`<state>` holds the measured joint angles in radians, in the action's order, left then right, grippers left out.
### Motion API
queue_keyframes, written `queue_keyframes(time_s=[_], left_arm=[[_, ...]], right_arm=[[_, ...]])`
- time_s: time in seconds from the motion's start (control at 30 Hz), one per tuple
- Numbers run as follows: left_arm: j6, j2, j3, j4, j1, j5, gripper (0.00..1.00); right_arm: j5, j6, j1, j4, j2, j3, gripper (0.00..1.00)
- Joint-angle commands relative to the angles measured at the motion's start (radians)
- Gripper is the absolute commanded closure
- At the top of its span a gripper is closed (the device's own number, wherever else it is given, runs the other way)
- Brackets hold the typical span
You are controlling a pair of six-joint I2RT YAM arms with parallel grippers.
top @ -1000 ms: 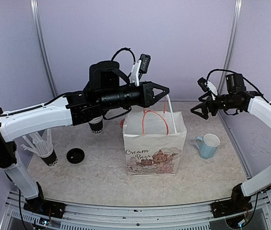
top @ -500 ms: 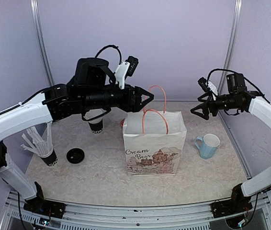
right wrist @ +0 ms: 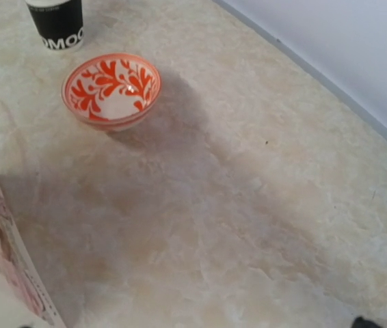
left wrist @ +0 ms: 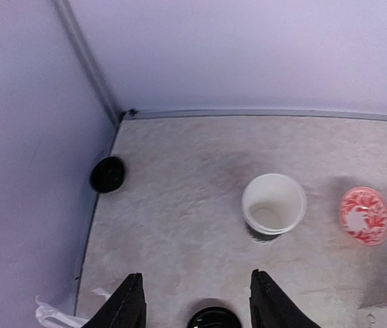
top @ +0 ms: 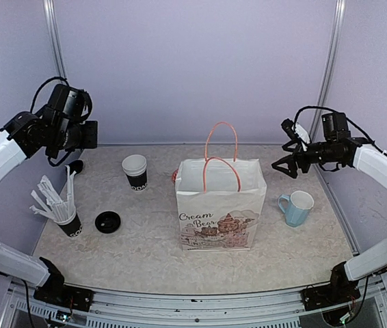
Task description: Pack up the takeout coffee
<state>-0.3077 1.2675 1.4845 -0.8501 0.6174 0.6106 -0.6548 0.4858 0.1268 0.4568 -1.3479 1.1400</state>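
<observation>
Your lidless black paper cup [top: 135, 172] stands left of the white printed paper bag [top: 219, 205], with a black plastic lid [top: 107, 221] farther left. It is probably light and crushable, so pinch it gently mid-wall. The left gripper [left wrist: 195, 280] and the right gripper [top: 280, 162] both gape empty.

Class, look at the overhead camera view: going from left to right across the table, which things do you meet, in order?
cup of straws → black lid → open black paper cup → paper bag → light-blue mug. The second small lid at the back left overlaps the straws, so it is left out.
</observation>
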Motion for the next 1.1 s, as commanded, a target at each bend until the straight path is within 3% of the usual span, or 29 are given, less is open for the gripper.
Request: queue_keyframes(time_s=[0.0,0.23,0.57,0.77,1.07], left_arm=[[-0.029,-0.046,-0.074,-0.130,-0.196,0.067,0.50],[0.043,-0.066,-0.190,-0.056,-0.404,-0.120,0.44],[0.038,-0.028,-0.257,0.024,-0.463,-0.225,0.47],[0.039,-0.005,-0.283,0.049,-0.476,-0.214,0.57],[0.042,0.011,-0.299,0.061,-0.480,-0.200,0.81]], right_arm=[[-0.002,0.036,-0.009,-0.022,-0.002,-0.046,0.00],[-0.022,0.054,-0.009,-0.009,0.007,-0.059,0.00],[-0.041,0.069,-0.009,-0.003,0.010,-0.075,0.01],[-0.051,0.078,-0.009,0.006,-0.001,-0.075,0.00],[-0.055,0.083,-0.007,0.012,-0.010,-0.075,0.00]])
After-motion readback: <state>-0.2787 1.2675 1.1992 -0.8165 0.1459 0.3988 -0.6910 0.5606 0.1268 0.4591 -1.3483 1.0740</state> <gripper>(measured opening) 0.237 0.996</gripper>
